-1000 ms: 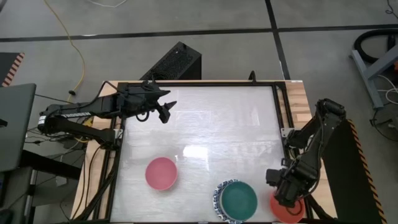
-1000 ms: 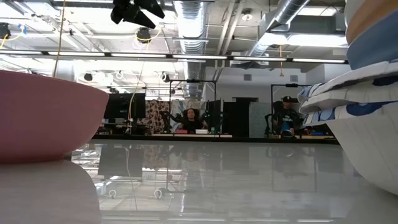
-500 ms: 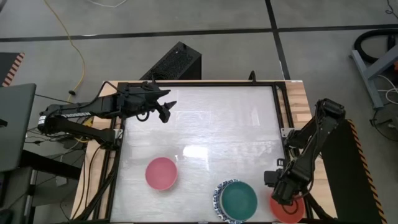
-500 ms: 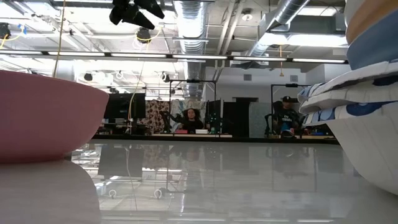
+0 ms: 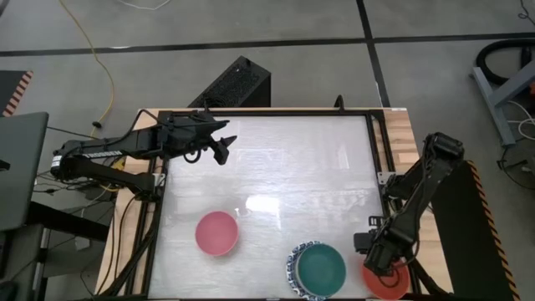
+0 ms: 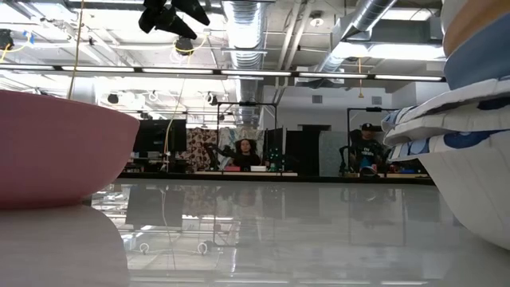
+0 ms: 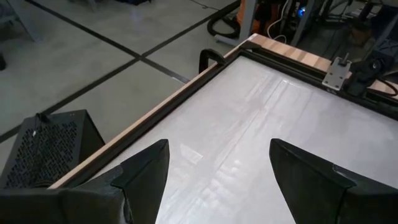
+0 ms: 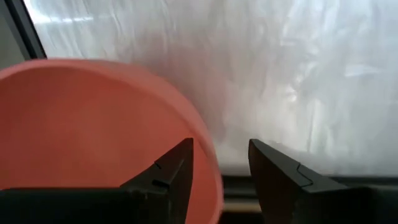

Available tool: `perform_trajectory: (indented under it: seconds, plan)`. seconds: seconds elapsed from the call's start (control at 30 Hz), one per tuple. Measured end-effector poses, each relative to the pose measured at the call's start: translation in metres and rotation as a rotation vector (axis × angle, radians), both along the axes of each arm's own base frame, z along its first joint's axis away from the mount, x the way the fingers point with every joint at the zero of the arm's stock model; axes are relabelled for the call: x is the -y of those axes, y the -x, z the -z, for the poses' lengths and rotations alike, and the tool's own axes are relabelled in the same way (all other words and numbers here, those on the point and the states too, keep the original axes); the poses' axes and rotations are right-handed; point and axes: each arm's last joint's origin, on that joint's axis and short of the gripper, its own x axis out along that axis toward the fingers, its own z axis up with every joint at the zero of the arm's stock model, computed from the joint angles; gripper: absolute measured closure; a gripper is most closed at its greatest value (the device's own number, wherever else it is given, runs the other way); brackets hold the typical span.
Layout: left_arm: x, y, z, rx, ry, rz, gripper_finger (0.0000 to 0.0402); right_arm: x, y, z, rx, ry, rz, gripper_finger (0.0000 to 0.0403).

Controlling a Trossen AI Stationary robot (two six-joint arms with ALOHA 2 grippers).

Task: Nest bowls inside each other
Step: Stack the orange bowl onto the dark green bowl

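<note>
No writing is readable anywhere. My left gripper (image 5: pixel 224 149) hangs spread and empty above the table's (image 5: pixel 276 167) far left. Near the front edge sits an empty pink bowl (image 5: pixel 217 232). Right of it, a dark green bowl (image 5: pixel 322 266) nests in a blue-patterned stack (image 5: pixel 294 269). Farthest right, my right gripper (image 8: pixel 219 171) straddles the rim of the empty red bowl (image 8: pixel 87 130), fingers parted, not clenched.

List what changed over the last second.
The right hand moved down to the orange bowl, its fingers straddling the rim, gap unchanged. The left hand, pink bowl and green-topped stack stayed put.
</note>
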Motion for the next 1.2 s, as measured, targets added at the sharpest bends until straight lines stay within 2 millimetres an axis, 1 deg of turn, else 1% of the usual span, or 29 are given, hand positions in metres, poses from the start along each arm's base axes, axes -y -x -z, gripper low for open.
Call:
perform_trajectory:
  seconds: [0.17,0.23,0.3,0.43,0.47,0.6,0.7,0.87,1.07,1.2]
  plan:
    - [0.0,0.0,0.0,-0.004,-0.006,0.002,0.0136,0.002,0.0,0.01,0.002,-0.011,0.037,0.0231]
    - [0.0,0.0,0.0,-0.011,-0.018,-0.001,0.0136,0.003,0.0,0.012,-0.008,-0.006,0.046,0.0247]
    - [-0.001,0.0,0.0,-0.013,-0.027,-0.017,0.0136,0.004,-0.001,0.012,-0.017,-0.012,0.051,0.0278]
    - [-0.001,0.001,0.0,-0.014,-0.036,-0.039,0.0136,0.007,-0.005,0.012,-0.041,-0.02,0.099,0.0374]
    - [-0.001,0.001,0.0,-0.014,-0.036,-0.039,0.0136,0.007,-0.008,0.011,-0.037,-0.027,0.121,0.0385]
    - [-0.001,0.001,0.0,-0.014,-0.036,-0.039,0.0136,0.014,-0.017,0.011,-0.03,-0.007,0.244,0.0382]
    - [-0.001,0.001,0.0,-0.014,-0.037,-0.039,0.0136,0.023,-0.026,0.011,-0.031,0.021,0.36,0.0392]
    - [-0.001,0.001,0.0,-0.016,-0.039,-0.038,0.0136,0.047,-0.039,0.011,-0.073,0.101,0.564,0.0392]
    - [-0.001,0.001,0.0,-0.031,-0.058,-0.028,0.0136,0.071,-0.055,0.011,-0.066,0.146,0.672,0.0392]
    - [-0.001,0.001,0.0,-0.031,-0.058,-0.028,0.0136,0.096,-0.068,0.011,-0.059,0.186,0.772,0.0392]
